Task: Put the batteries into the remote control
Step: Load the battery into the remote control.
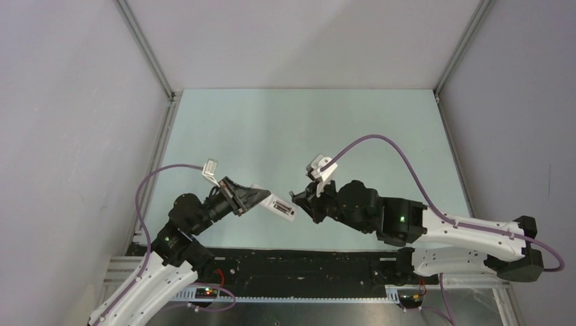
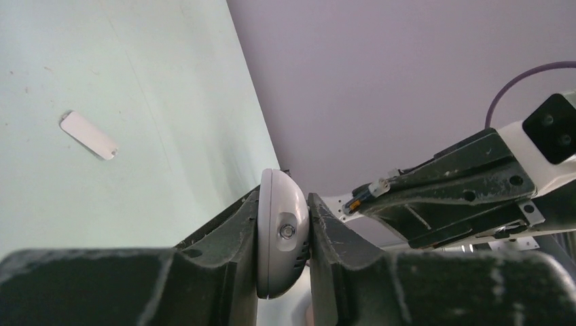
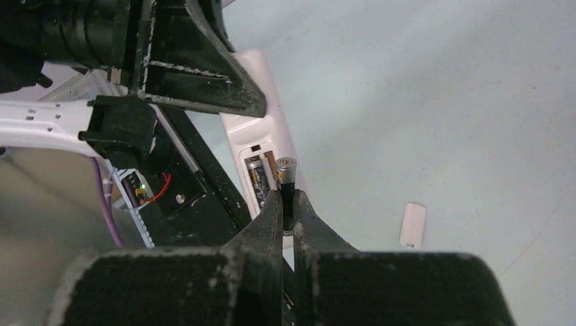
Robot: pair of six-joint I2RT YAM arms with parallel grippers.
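The left gripper (image 2: 282, 227) was clamped shut on the remote control (image 3: 261, 146), holding it above the table (image 1: 306, 129) with its open bay facing the right gripper (image 3: 286, 204). A first battery (image 3: 255, 178) lay seated in one slot of the remote. The right gripper's fingers were pinched on the second battery (image 3: 286, 175), its tip still a little short of the remote's empty slot. The step in hand appeared to be seating this cell. The next move would likely call for lining it up with the slot and pressing it in. The white cover (image 3: 413, 225) lay well apart from the remote.
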